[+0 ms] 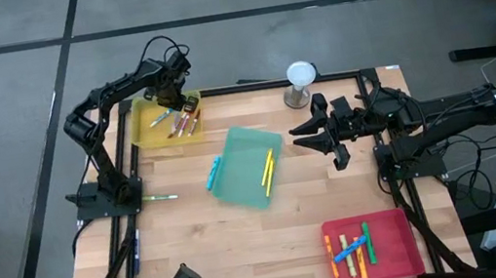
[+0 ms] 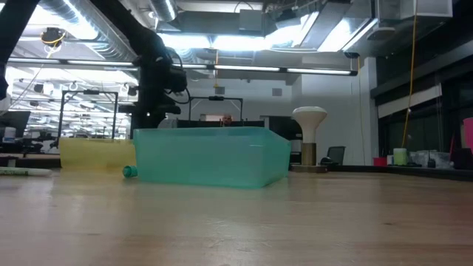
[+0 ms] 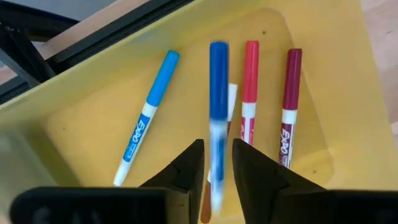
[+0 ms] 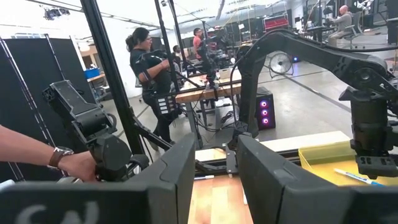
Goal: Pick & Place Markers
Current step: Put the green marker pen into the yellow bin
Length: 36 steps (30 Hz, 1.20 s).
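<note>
My left gripper [image 3: 217, 163] hangs open over the yellow tray [image 1: 167, 122] at the table's far left, fingers pointing down. A blue marker [image 3: 217, 106], smeared by blur, shows in the gap between the fingertips. On the tray floor lie a light-blue marker [image 3: 149, 118], a red one [image 3: 250, 87] and a maroon one [image 3: 289, 99]. My right gripper [image 1: 322, 138] hovers open, right of the green tray [image 1: 247, 167], touching nothing. That tray holds two yellow markers [image 1: 268, 171]; a teal marker [image 1: 214, 172] lies at its left edge. The red tray [image 1: 373, 247] holds several markers. My left gripper has the blue marker's white barrel [image 3: 216, 149] between its fingertips, which come from above and lie across it. Thin gaps show on both sides and the marker is blurred while the tray is sharp. Whether the fingers touch it, I cannot tell.
A green marker [image 1: 160, 198] lies on the wood near the table's left edge, and a dark one [image 1: 135, 250] along that edge. A white mushroom-shaped stand [image 1: 301, 80] is at the far edge. Bare wood lies between the green and red trays. People stand beyond the table.
</note>
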Available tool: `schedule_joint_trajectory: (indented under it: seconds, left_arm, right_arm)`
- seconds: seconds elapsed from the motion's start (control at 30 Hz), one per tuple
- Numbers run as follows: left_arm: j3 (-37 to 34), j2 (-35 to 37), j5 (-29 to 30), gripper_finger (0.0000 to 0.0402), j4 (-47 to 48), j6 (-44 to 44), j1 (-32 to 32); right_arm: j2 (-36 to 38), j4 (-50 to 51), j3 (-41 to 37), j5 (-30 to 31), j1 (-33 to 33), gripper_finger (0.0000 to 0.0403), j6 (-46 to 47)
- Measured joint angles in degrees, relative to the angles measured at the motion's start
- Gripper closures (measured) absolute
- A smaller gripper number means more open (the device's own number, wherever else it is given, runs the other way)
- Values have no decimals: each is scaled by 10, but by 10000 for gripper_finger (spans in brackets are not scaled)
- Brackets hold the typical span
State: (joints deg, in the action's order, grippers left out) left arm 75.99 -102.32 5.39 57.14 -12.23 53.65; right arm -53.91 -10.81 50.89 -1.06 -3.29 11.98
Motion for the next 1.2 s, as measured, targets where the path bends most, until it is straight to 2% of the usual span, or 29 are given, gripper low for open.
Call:
schedule_joint_trajectory:
  seconds: [0.3, 0.63, 0.93, 1.2]
  left_arm:
    - [0, 13, -9, 298, 20, 0, -4]
    - [0, 97, -8, 304, 63, -15, -51]
    - [0, 199, -8, 302, 95, -82, -134]
    - [0, 256, -5, 309, 115, -97, -236]
  right_arm:
    - [0, 0, 0, 0, 0, 286, 0]
    - [0, 0, 0, 0, 0, 286, -2]
    - [0, 0, 0, 0, 0, 286, -2]
    - [0, 0, 0, 0, 0, 286, -2]
